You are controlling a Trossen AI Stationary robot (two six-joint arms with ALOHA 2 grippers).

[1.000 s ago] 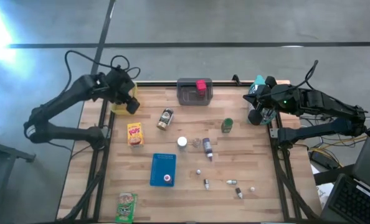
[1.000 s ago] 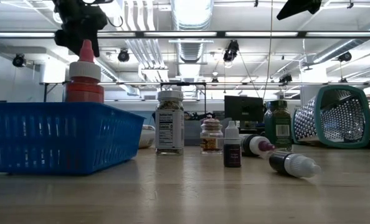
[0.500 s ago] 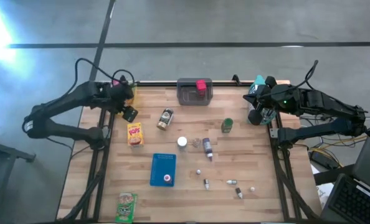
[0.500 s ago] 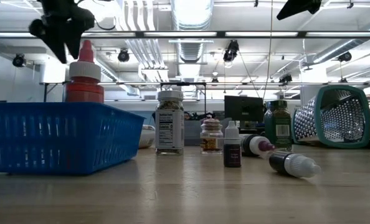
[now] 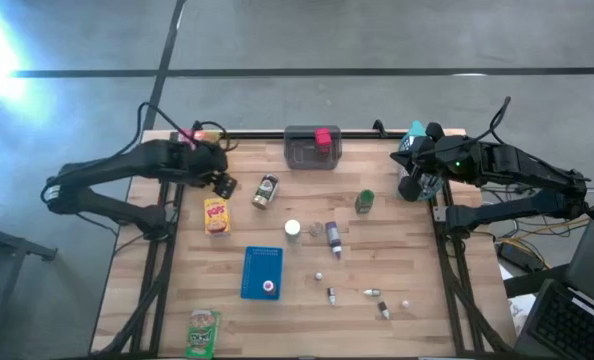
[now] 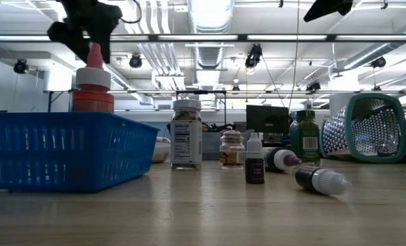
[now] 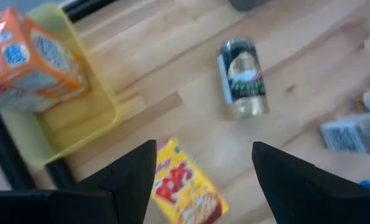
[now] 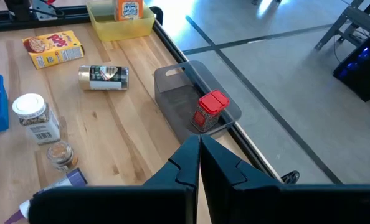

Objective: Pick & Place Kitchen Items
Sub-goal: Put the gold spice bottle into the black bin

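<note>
Closest to the front edge: a green packet (image 5: 204,333), then the blue tray (image 5: 262,272) with tiny bottles (image 5: 330,295) scattered beside it. Mid-table there's a jar (image 5: 292,230), a yellow box (image 5: 216,215) and a can (image 5: 266,190) on its side. Left gripper (image 5: 220,182) hovers between those two, fingers apart, empty. Right gripper (image 5: 409,187) sits pinched together at the right edge. At the back, a red box (image 5: 323,138) is in the grey bin (image 5: 311,148).

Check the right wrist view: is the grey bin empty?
No, a red box stands inside the grey bin.
</note>
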